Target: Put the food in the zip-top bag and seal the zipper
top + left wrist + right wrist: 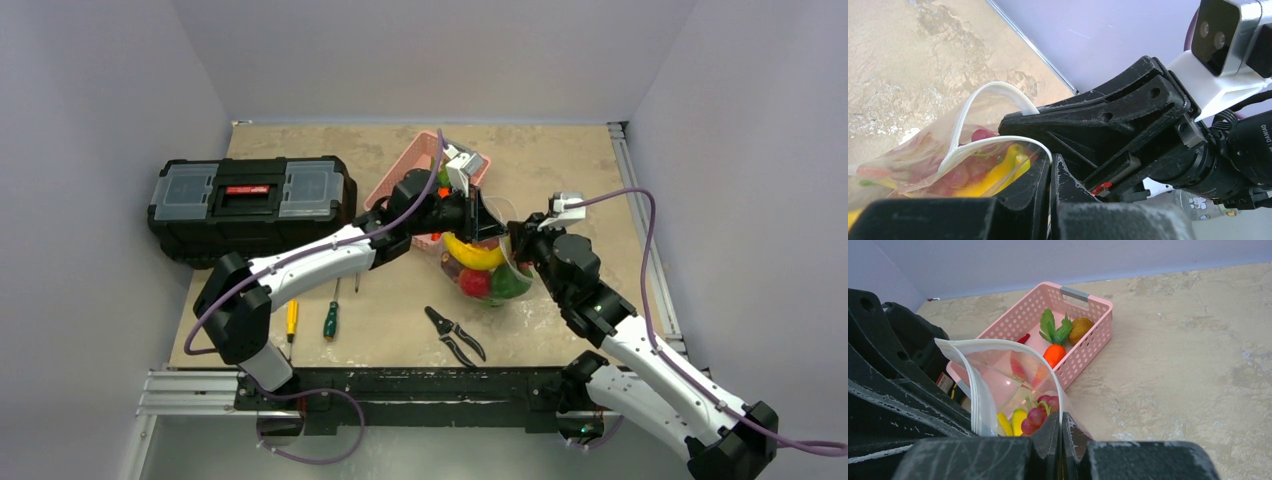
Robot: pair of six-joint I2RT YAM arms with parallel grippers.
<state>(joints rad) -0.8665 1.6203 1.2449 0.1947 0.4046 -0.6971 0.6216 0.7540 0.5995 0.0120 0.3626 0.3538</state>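
Left claw point(1050, 172): fingers pressed together, pinching the zipper point(976, 397) on one side of the bag's mouth.
Right claw point(1061, 427): fingers also closed, gripping the zipper on the other side. It faces the left claw, and the two are close together.
Bag point(1013, 370): held mouth-up between the two claws near the middle of the table point(560, 160). I cannot tell whether its bottom rests on the table.
In the bag: banana point(474, 253) uppermost, red fruit point(473, 283) and green fruit point(510, 284) below it, and maroon grapes point(1035, 415) beside the banana.
Basket point(1088, 347): pink, just behind the bag. It holds a carrot point(1053, 354), a brown fruit point(1080, 328) and a red chili point(1023, 338).
Around: black toolbox point(250, 200) at far left. A yellow screwdriver point(292, 320), a green screwdriver point(330, 320) and pliers point(455, 335) lie near the front edge, the pliers just in front of the bag.
In the way: each claw fills much of the other's wrist view. From above, the left arm covers the basket's near corner.
Zipper look: pale strip, not sealed, its two sides bowed apart in an open loop between the pinches.
Bag look: clear, crinkled film with the food's colours showing through.
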